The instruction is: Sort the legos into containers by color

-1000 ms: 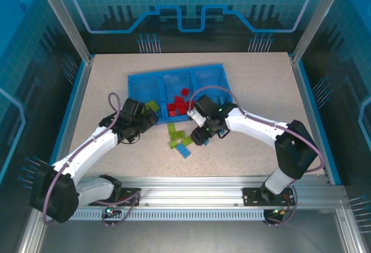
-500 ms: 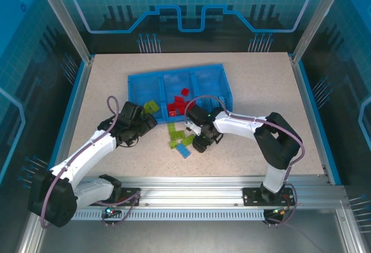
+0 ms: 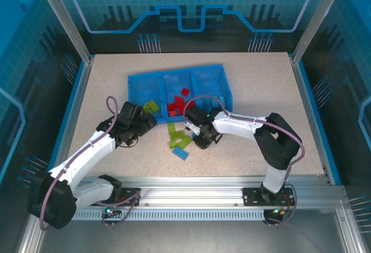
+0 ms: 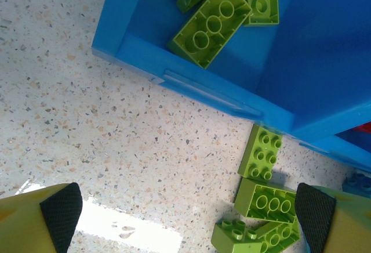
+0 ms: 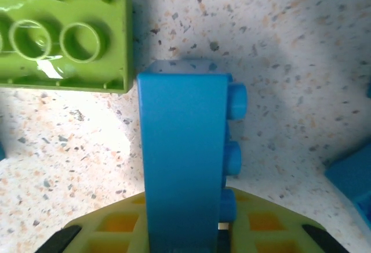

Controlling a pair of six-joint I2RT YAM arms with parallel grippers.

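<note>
Our right gripper point(image 5: 190, 237) hangs low over the speckled stone-look tabletop point(image 5: 301, 38), with a light-blue studded plastic brick point(image 5: 182, 160) running out from between its jaws. 2 black parts point(image 5: 58, 242) show at the lower corners, apart from the brick. The brick's near end vanishes into the yellow-green frame, but it is most likely clamped. It stands on edge, its broad face smooth and glossy, with 3 round studs pointing right. Just beside its far end lies a shiny lime green plastic brick point(image 5: 61, 47), hollow rings upward.

We judge the step to be taking this blue brick. The plastic looks hard and slick, and the studs face 1 jaw, so we should hold squarely across all 3 and lift straight, clear of the green neighbour. We would then carry it to the right compartment point(image 3: 211, 85) of the bright-blue shallow plastic tray point(image 4: 174, 79), since green bricks point(image 4: 211, 24) lie in the left and red bricks point(image 3: 178, 107) in the middle.

Our left gripper point(image 4: 188, 212) hovers with its jaws wide apart and empty by the tray's near wall, near loose green bricks point(image 4: 266, 201).
</note>
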